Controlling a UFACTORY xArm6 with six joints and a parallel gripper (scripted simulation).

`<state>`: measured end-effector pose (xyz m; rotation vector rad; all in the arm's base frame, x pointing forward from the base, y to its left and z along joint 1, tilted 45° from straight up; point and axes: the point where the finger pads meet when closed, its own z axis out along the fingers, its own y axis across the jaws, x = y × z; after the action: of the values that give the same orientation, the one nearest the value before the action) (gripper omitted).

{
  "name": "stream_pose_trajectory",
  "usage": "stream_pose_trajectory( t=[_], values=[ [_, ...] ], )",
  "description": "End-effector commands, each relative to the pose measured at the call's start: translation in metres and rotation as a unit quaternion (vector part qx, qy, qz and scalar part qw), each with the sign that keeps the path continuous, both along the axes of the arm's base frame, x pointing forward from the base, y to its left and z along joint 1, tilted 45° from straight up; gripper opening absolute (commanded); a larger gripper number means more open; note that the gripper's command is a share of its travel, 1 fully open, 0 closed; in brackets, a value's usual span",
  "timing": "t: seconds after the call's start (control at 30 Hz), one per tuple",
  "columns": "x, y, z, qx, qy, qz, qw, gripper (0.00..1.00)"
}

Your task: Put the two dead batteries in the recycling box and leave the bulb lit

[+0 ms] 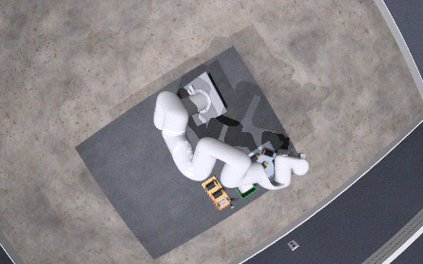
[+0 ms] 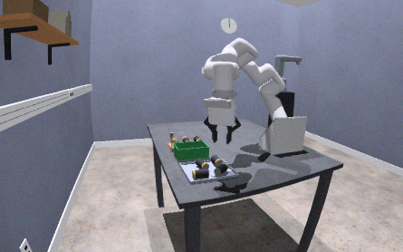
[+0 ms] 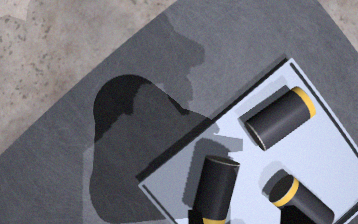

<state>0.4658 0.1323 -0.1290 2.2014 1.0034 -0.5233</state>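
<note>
My gripper point(image 2: 222, 140) point(image 3: 242, 216) is partly open and empty, high above the table beside the tray. The pale tray point(image 2: 187, 169) point(image 3: 330, 162) holds several black batteries with yellow bands, lying loose; three show in the wrist view: one battery point(image 3: 280, 119) near a corner, a second battery point(image 3: 216, 186) by the left fingertip, a third battery point(image 3: 307, 201) partly hidden by the right fingertip. The green recycling box point(image 2: 191, 153) point(image 1: 248, 195) stands upright beside the tray. The orange holder point(image 1: 214, 189) has two batteries point(image 1: 210, 184) point(image 1: 218, 194) in it. Whether its bulb is lit, I cannot tell.
The green box stands between the tray and the holder on the dark table point(image 1: 138, 180) point(image 2: 267, 174). The tray is near a table edge. The arm's white base point(image 2: 287, 135) stands across the table. The arm hides part of the tray and box from above.
</note>
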Motion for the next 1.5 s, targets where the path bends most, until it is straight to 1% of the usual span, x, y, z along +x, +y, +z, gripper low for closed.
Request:
stream_pose_trajectory(
  t=[0.0, 0.1, 0.57, 0.6, 0.67, 0.73, 0.83, 0.9, 1.47],
  values=[
    [0.001, 0.002, 0.001, -0.007, -0.063, -0.054, 0.997, 0.51],
    [0.001, 0.002, 0.001, -0.009, -0.079, -0.070, 0.994, 0.51],
    [0.001, 0.001, 0.001, -0.009, -0.087, -0.079, 0.993, 0.51],
    [0.001, -0.001, -0.002, -0.009, -0.087, -0.079, 0.993, 0.51],
    [0.000, -0.015, -0.015, -0.009, -0.087, -0.079, 0.993, 0.51],
    [0.000, -0.015, -0.015, -0.009, -0.087, -0.079, 0.993, 0.51],
    [-0.003, -0.044, -0.045, -0.009, -0.087, -0.079, 0.993, 0.51],
    [-0.004, -0.053, -0.054, -0.009, -0.087, -0.079, 0.993, 0.51],
    [-0.004, -0.053, -0.054, -0.009, -0.087, -0.079, 0.993, 0.51]
  ],
)
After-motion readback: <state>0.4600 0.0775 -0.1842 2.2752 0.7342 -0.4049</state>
